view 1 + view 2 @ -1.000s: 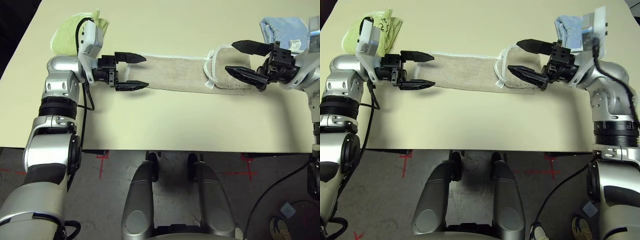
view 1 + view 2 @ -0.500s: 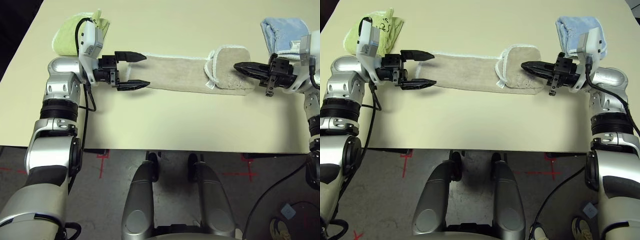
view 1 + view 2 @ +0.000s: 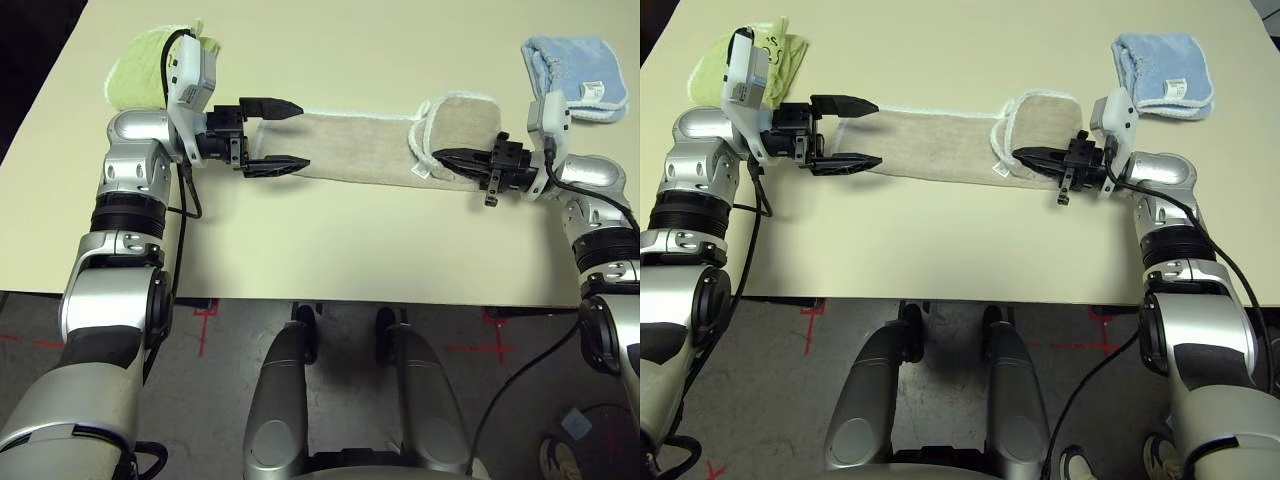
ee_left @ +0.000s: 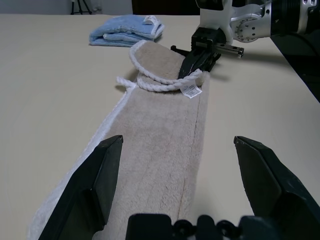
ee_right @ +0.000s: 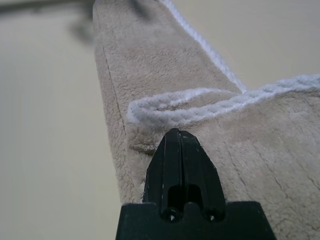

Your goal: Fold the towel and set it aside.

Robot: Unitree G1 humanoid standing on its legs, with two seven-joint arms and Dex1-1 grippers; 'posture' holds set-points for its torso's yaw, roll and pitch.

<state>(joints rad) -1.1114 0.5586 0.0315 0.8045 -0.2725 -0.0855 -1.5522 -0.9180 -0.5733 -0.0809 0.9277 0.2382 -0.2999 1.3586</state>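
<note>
The beige towel (image 3: 360,148) lies as a long strip across the table, with its right end folded back over itself and a small white tag (image 4: 191,90) at the fold. My left gripper (image 3: 300,135) is open at the towel's left end, one finger over the towel, the other beyond its front edge. My right gripper (image 3: 442,156) is shut, its joined tips (image 5: 173,135) resting on the folded right end near the white stitched edging. Nothing shows between its fingers.
A lime green folded towel (image 3: 140,70) sits at the far left behind my left wrist. At the far right lies a light blue folded towel (image 3: 575,68). Bare table (image 3: 340,240) runs from the towel to the front edge.
My right gripper has shut and come down onto the towel's folded end. The left gripper has slid slightly right, still open.
</note>
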